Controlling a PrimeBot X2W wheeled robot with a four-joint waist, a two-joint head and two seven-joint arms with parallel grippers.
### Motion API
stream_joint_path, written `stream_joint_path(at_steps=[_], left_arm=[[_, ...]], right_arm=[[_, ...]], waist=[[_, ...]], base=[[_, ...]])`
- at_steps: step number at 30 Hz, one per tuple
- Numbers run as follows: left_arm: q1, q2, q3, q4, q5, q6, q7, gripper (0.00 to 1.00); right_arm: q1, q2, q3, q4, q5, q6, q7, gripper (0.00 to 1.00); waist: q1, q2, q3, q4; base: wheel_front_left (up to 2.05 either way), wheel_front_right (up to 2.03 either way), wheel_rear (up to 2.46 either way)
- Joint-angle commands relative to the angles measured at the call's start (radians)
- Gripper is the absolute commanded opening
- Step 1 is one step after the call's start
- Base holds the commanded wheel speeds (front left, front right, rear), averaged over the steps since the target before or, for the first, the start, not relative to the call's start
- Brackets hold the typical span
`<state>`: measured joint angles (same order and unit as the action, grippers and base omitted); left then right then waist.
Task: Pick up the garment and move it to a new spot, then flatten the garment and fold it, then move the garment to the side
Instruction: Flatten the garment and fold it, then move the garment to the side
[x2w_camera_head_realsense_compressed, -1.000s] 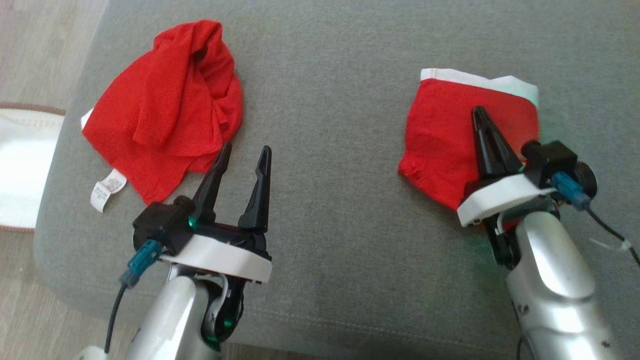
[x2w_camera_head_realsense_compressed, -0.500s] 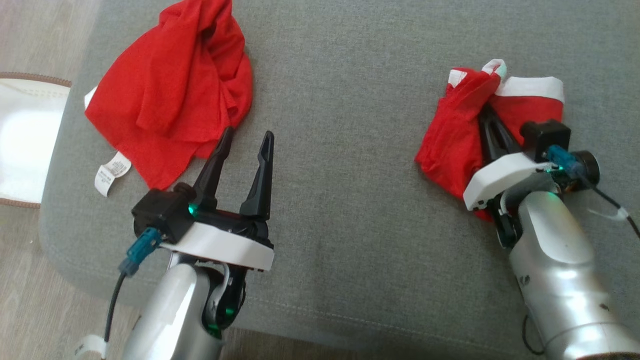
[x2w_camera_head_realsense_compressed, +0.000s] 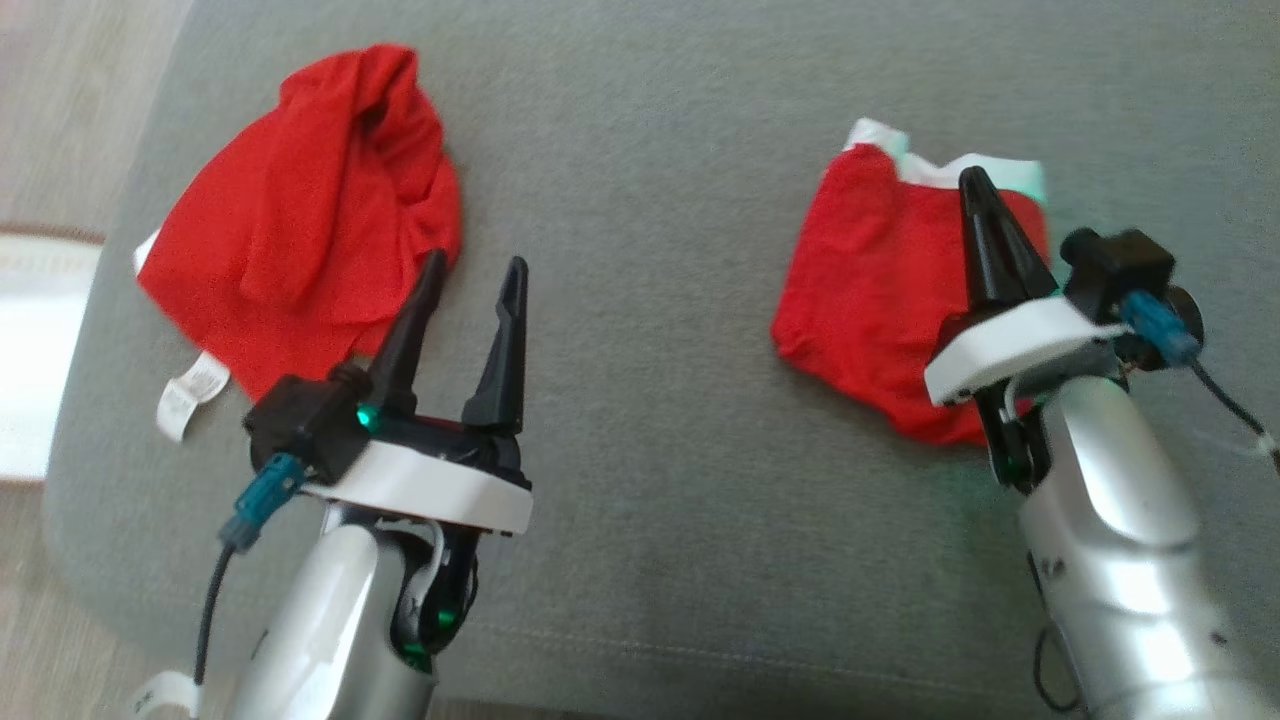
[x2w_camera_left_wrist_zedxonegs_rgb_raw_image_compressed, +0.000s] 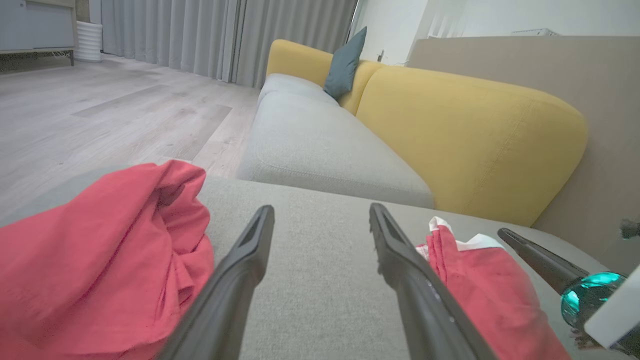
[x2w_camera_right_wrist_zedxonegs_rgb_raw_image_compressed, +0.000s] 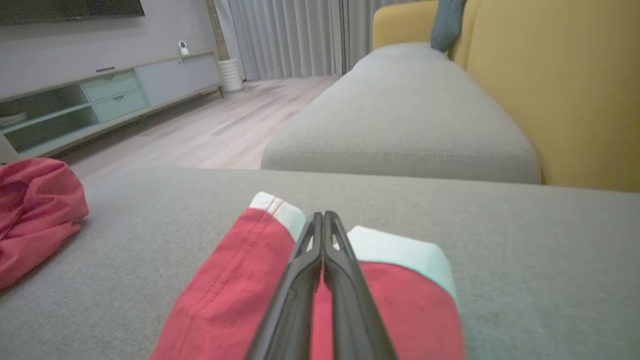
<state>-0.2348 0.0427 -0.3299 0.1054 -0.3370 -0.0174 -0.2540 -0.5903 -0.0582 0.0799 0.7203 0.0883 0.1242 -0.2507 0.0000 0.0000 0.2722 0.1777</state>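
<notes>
The garment lies on the gray seat, on the robot's right side. It is red with a white band along its far edge, and it looks small and flat, as if it is folded. The right gripper is over it, with its two fingers pressed together and their tips by the white band. No cloth shows between the fingers, so they seem to rest on the garment or just above it, not pinch it. The left gripper hangs over the bare seat with its fingers spread apart and holds nothing. Just past its tips, on the left, is a red heap of cloth with a white tag sticking out. The heap and the garment are well apart. I think the garment is soft, thin and very light. It cannot break, but it is floppy, so it will droop and may fall open if it is picked up by one small bit. It may also bunch up if it is pushed across the rough seat. A good place to grab looks like the white band, since it seems thicker and firmer than the red part. The pinch should go through all the layers at once, so the fold stays shut. Two grippers, one at each end of the band, would keep it flatter than one.
</notes>
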Motion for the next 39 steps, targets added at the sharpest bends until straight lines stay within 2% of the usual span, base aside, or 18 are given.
stream_joint_path(at_steps=[1, 9, 10, 11, 21, 31, 39], left_arm=[[-0.016, 0.008, 0.044, -0.041, 0.009, 0.004, -0.008, 1.0], [0.01, 0.008, 0.054, -0.057, 0.011, 0.015, -0.008, 1.0], [0.013, 0.008, 0.053, -0.059, 0.011, 0.015, -0.008, 1.0], [0.016, 0.008, 0.053, -0.06, 0.012, 0.015, -0.008, 1.0], [0.055, 0.008, 0.059, -0.055, 0.032, 0.0, -0.008, 1.0], [0.065, 0.008, 0.074, -0.044, 0.046, 0.0, -0.008, 1.0], [0.056, 0.008, 0.059, -0.049, 0.044, -0.005, -0.008, 1.0]], right_arm=[[0.037, 0.008, 0.019, -0.077, 0.006, 0.007, -0.011, 0.0], [0.202, 0.008, -0.048, -0.28, -0.036, 0.007, -0.011, 0.0], [0.221, 0.008, -0.063, -0.3, -0.039, 0.007, -0.011, 0.62], [0.238, 0.008, -0.076, -0.321, -0.039, 0.007, -0.011, 1.0], [0.38, 0.008, -0.116, -0.444, 0.03, 0.007, -0.011, 1.0], [0.408, 0.008, -0.115, -0.45, 0.034, 0.007, -0.011, 1.0], [0.37, 0.008, -0.096, -0.416, 0.038, 0.007, 0.016, 1.0]], waist=[[0.0, 0.0, -0.039, -0.04], [0.0, 0.0, -0.104, -0.103], [0.0, 0.0, -0.109, -0.109], [0.0, 0.0, -0.113, -0.115], [0.0, 0.0, -0.144, -0.168], [0.0, 0.0, -0.147, -0.181], [0.0, 0.0, -0.11, -0.155]], base=[[0.0, 0.0, 0.0], [0.0, 0.0, 0.0], [0.0, 0.0, 0.0], [0.0, 0.0, 0.0], [0.0, 0.0, 0.0], [0.0, 0.0, 0.0], [0.0, 0.0, 0.0]])
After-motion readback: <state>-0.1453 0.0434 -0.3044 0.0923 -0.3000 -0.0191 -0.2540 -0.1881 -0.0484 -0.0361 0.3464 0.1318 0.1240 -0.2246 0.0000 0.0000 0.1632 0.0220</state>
